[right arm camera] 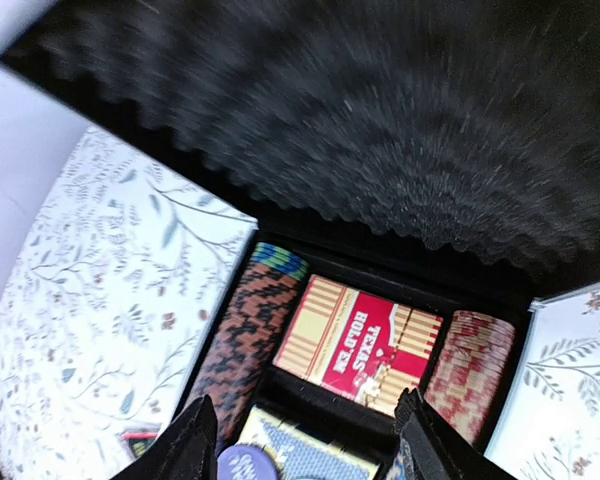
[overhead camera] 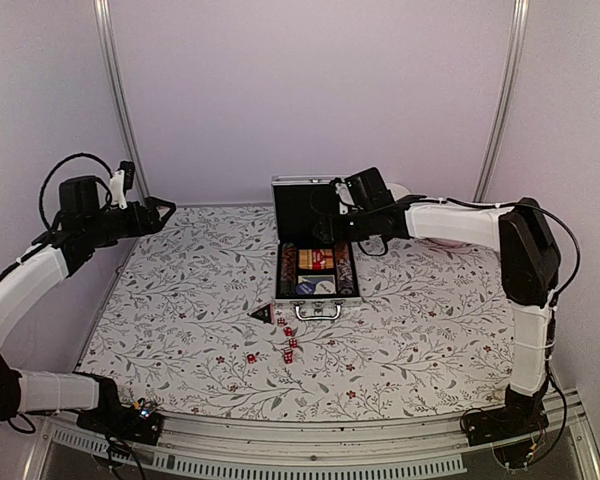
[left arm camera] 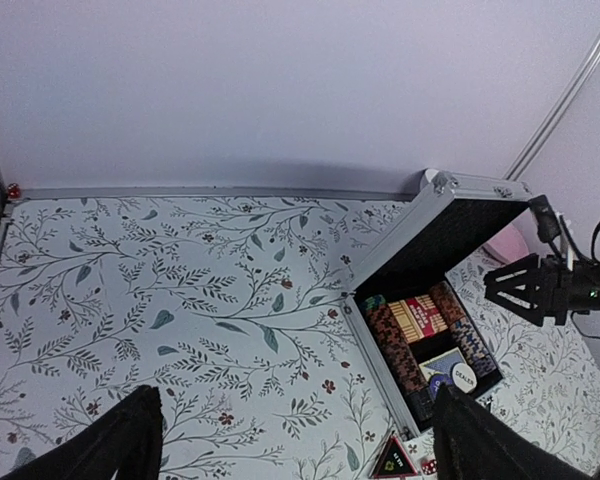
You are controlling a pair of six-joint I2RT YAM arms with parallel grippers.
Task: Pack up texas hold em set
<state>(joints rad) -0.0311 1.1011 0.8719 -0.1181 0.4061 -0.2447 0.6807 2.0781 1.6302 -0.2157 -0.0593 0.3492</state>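
Observation:
The silver case (overhead camera: 316,272) lies open at mid table, its black foam lid (overhead camera: 305,205) upright. Inside are rows of poker chips (right arm camera: 245,335), a tan-red card pack (right arm camera: 365,340) and a white dealer button (left arm camera: 464,376). A black triangular piece (overhead camera: 261,314) and several tiny red dice (overhead camera: 288,343) lie on the cloth in front of the case. My right gripper (overhead camera: 340,222) hovers open and empty over the case's back half, close to the lid; its fingers (right arm camera: 175,450) frame the card pack. My left gripper (overhead camera: 165,212) is open and empty, raised at the far left.
A flowered cloth (overhead camera: 180,320) covers the table. A pink plate (left arm camera: 505,242) and a white bowl (left arm camera: 435,181) sit behind the lid at the back right. The case handle (overhead camera: 317,310) faces the near edge. Walls close the back and sides.

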